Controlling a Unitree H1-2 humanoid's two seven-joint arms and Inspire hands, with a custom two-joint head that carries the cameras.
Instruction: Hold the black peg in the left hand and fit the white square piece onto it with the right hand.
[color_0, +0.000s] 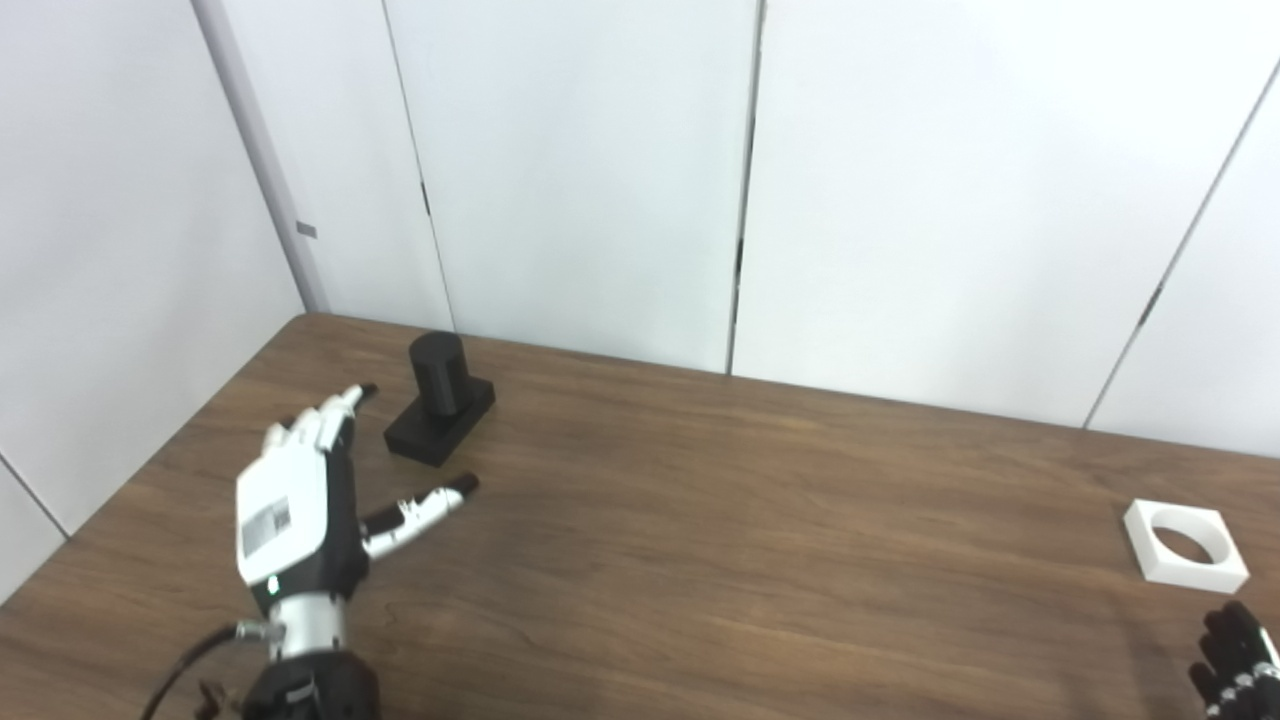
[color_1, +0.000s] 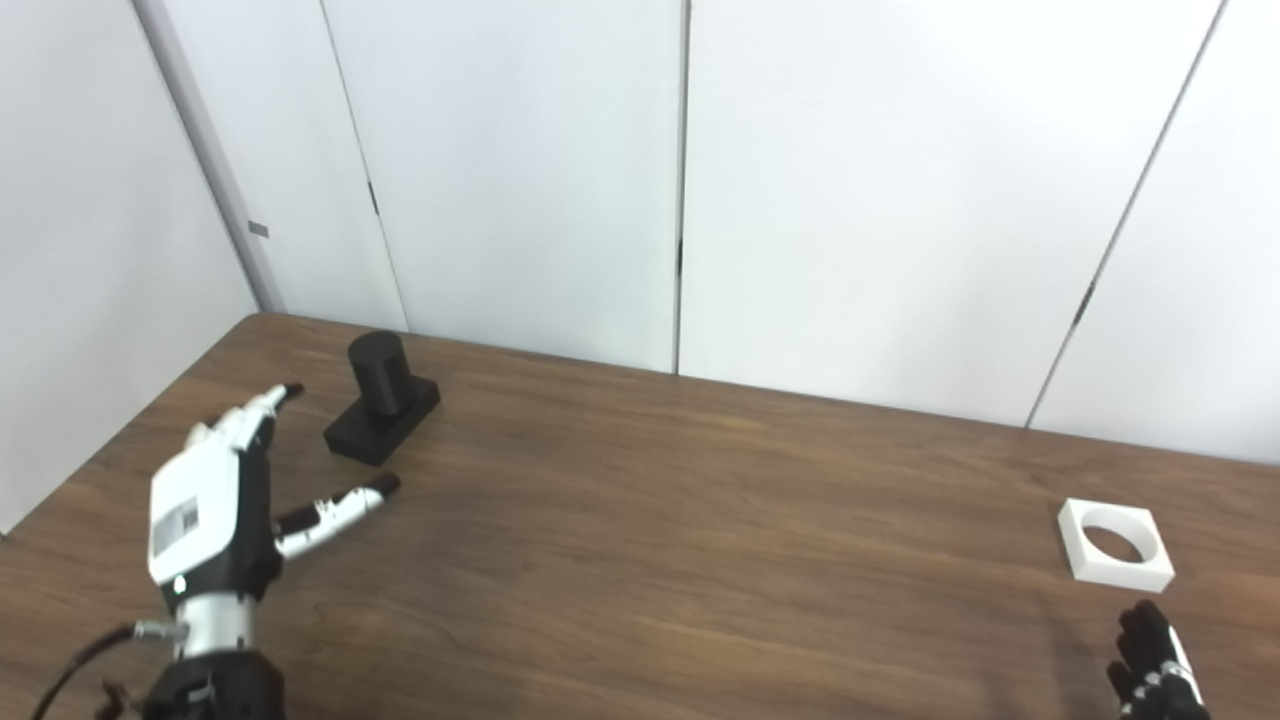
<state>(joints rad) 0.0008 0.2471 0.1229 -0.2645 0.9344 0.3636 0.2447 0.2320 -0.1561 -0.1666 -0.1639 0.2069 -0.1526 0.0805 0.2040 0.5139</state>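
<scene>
Hands clear, nothing gripped

Left hand (color_0: 300, 520) spread wide, empty, near the black peg (color_0: 440, 398), which stands upright on the counter (color_0: 720, 520). White square piece (color_1: 1115, 542) lies far right. Right hand (color_1: 1155, 665) just below it, mostly cropped; can't tell its state.

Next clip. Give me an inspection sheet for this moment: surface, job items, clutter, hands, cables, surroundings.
Surface: brown wood-grain table, no marks seen.
Job's things: black peg upright on its black base, far left; white square piece with a round hole, lying flat near the right edge. Neither is held.
Clutter: nothing seen.
Hands: left hand open, fingers spread, just short of the peg; right hand only partly in view at the bottom right corner, near the white piece, state unclear.
Cables: black cable at the left wrist.
Surroundings: white wall panels behind the table.
</scene>
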